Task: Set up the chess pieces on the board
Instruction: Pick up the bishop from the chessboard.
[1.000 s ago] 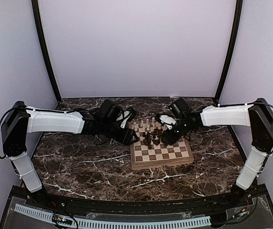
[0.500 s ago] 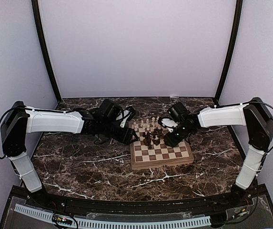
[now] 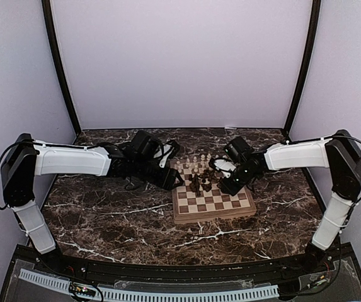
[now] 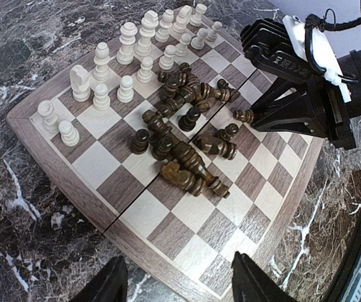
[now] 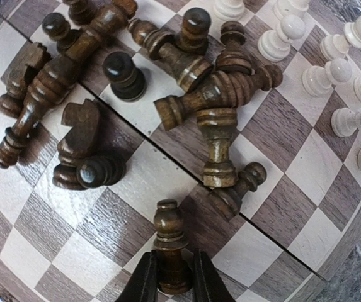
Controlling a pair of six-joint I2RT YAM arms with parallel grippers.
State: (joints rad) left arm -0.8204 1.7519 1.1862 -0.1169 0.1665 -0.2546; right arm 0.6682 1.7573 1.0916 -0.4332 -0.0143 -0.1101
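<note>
The board [image 3: 215, 216] lies at mid-table. Cream chess pieces [image 4: 145, 38] stand in rows along its far side. Dark chess pieces [image 4: 186, 126] lie in a tumbled heap at its centre, a few of them upright. My right gripper [image 5: 171, 277] is shut on the base of a dark bishop [image 5: 169, 242] at the edge of the heap. In the left wrist view that right gripper [image 4: 249, 116] reaches in from the right. My left gripper [image 4: 177, 270] hangs open over the board's left corner, holding nothing.
The dark marble tabletop [image 3: 104, 220] surrounds the board. Both arms meet over the board, the left gripper [image 3: 175, 180] and the right gripper [image 3: 222, 186] close together. Grey walls enclose the table.
My right gripper has closed on the dark bishop after shifting slightly over the board. The left arm has not moved.
</note>
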